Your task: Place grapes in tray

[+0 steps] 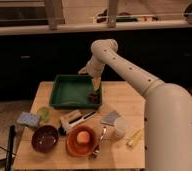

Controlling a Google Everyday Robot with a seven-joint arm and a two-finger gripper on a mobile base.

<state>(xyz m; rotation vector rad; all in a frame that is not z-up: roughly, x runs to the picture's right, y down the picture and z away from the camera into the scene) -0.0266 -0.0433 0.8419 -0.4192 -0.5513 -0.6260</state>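
The green tray lies at the back left of the wooden table. A small dark cluster, the grapes, sits at the tray's right front corner, inside the rim. My gripper hangs over that corner, well above the grapes, at the end of the white arm that reaches in from the right.
In front of the tray are an orange bowl with a round orange fruit, a dark maroon bowl, a blue sponge, a green round item, a box, a white cup and a yellow utensil.
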